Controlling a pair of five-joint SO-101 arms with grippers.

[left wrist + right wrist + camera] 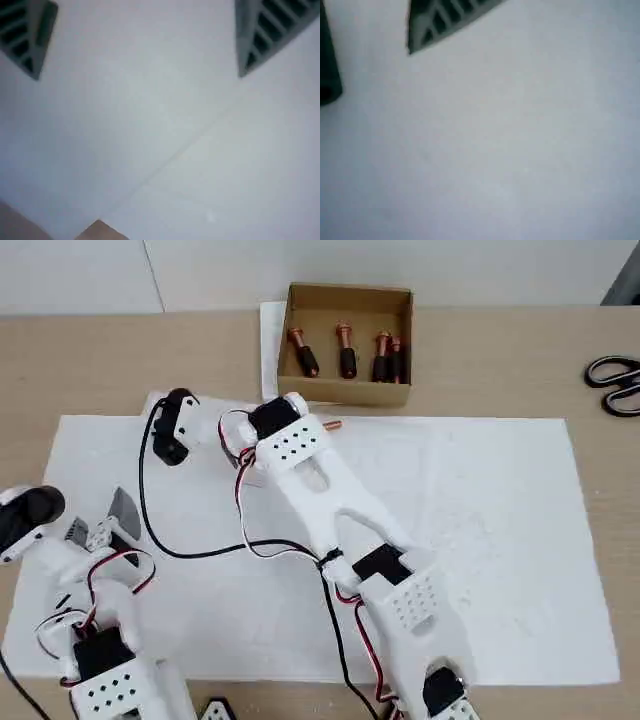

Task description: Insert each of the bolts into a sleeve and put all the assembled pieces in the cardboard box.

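Note:
The cardboard box (350, 392) at the back of the table holds several copper bolts pushed into black sleeves (346, 350). One loose copper bolt (332, 425) lies on the white paper just in front of the box, beside my right arm's wrist. My right gripper (248, 452) points down at the paper there. One of its fingers (445, 20) has bare paper beside it, so it is open. A black sleeve (327, 70) lies on the paper close by. My left gripper (100, 525) hovers open over the paper's near left part, its fingers (270, 35) wide apart and holding nothing.
A large white paper sheet (500, 540) covers the wooden table. Black scissors (615, 385) lie at the far right edge. A black cable (200, 553) loops across the paper between the arms. The paper's corner and the bare table (100, 231) lie below my left gripper.

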